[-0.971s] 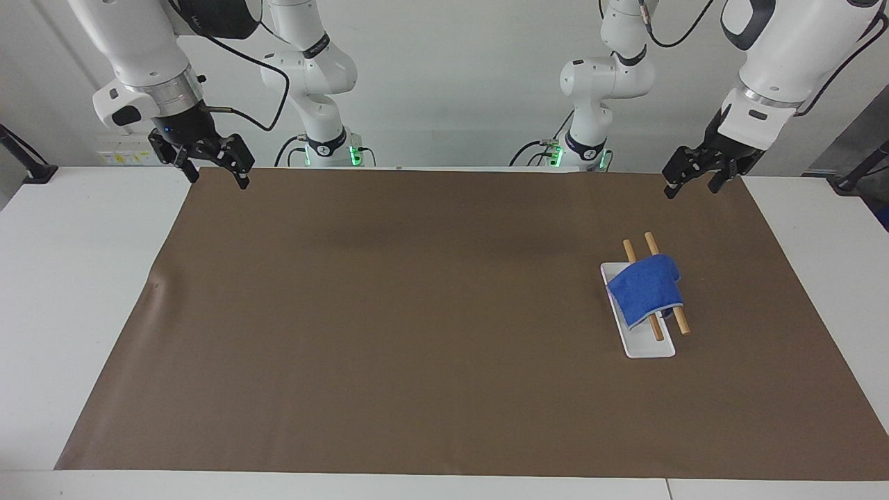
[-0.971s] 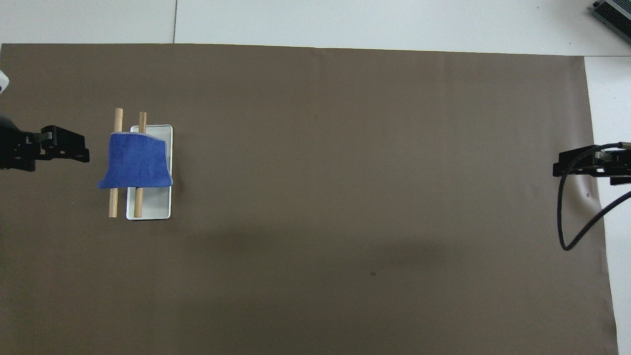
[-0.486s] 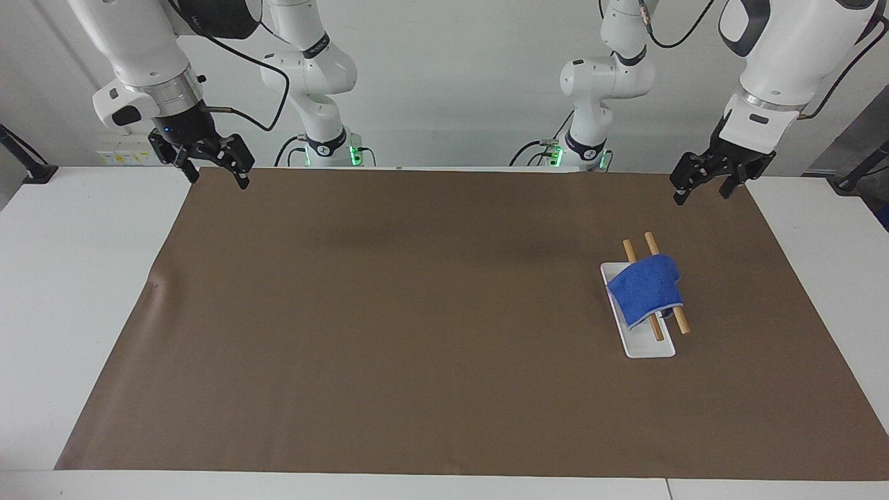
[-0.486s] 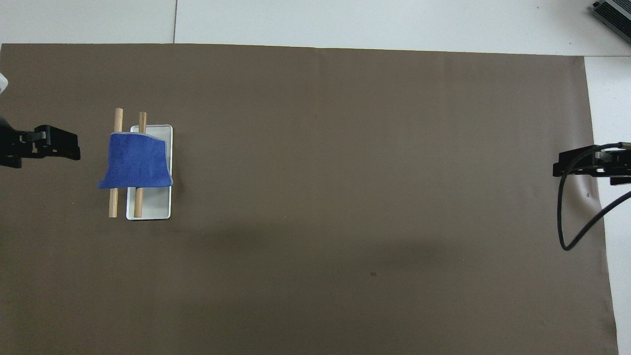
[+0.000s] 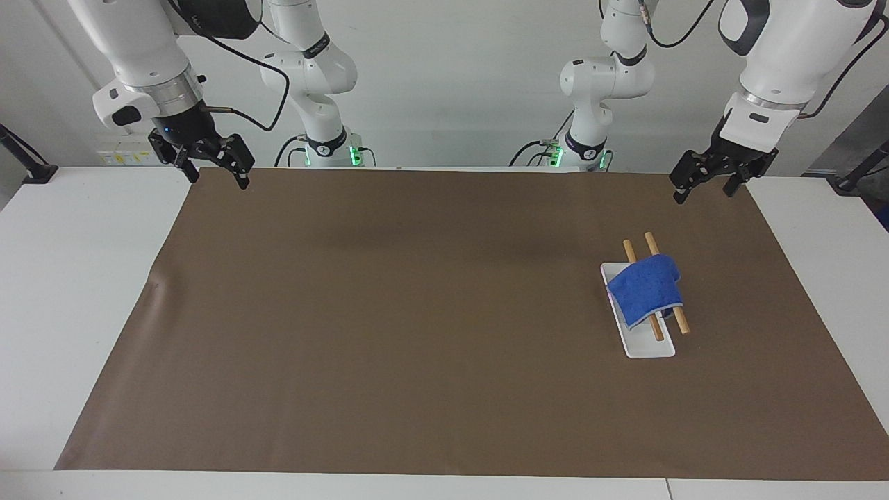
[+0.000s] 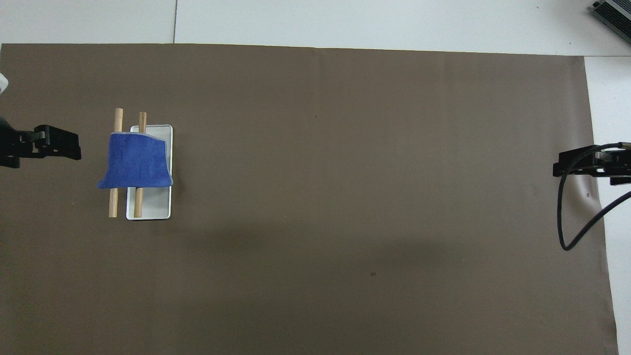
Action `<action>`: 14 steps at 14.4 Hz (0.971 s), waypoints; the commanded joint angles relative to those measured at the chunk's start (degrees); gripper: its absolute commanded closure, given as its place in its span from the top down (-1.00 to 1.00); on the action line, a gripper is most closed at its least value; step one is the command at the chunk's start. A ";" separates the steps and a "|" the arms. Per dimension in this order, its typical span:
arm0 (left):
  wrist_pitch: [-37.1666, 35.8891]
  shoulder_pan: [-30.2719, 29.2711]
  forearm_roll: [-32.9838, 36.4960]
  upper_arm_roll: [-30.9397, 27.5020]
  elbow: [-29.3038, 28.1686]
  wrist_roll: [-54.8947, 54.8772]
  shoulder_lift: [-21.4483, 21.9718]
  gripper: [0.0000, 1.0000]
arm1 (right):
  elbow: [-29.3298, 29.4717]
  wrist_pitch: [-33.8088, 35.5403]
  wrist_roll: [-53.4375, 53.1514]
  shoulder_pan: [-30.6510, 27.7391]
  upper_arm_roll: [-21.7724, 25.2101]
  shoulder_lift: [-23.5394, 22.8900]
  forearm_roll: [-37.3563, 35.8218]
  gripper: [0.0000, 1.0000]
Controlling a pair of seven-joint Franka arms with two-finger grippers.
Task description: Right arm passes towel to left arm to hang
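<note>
The blue towel (image 5: 646,290) (image 6: 135,160) hangs draped over the two wooden bars of a white stand (image 5: 651,347) (image 6: 154,207), toward the left arm's end of the table. My left gripper (image 5: 703,192) (image 6: 74,149) hovers open and empty over the mat's edge beside the stand, clear of the towel. My right gripper (image 5: 218,179) (image 6: 558,169) waits open and empty in the air over the mat's edge at the right arm's end.
A brown mat (image 5: 417,312) covers most of the white table (image 5: 76,292). A black cable (image 6: 567,222) loops down from the right wrist. A grey device (image 6: 613,12) sits at the table's corner farthest from the robots, at the right arm's end.
My left gripper has drawn a little away from the stand. The towel and the right arm have not moved.
</note>
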State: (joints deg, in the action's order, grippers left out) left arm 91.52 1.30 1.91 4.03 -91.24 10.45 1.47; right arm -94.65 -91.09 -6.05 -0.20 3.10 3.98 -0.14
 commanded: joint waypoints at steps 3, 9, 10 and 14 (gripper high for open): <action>0.85 0.37 0.99 -0.17 -2.28 -0.34 1.78 1.00 | -1.41 0.04 0.86 -0.33 -0.38 1.30 -0.48 1.00; 1.55 0.28 -1.37 -0.17 -2.89 -1.22 1.96 1.00 | -1.41 0.12 0.86 -0.33 -0.38 1.30 -0.48 1.00; 1.46 0.28 -2.25 -0.25 -2.89 -2.96 1.96 1.00 | -1.41 0.12 0.86 -0.33 -0.38 1.38 -0.48 1.00; 1.37 0.28 -2.35 -0.34 -2.89 -7.63 1.96 1.00 | -1.33 0.12 0.86 -0.33 -0.38 1.30 -0.48 1.00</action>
State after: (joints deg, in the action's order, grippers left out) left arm 91.55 1.31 0.36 4.12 -91.86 4.72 1.60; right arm -94.66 -91.09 -6.05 -0.20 3.10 3.99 -0.14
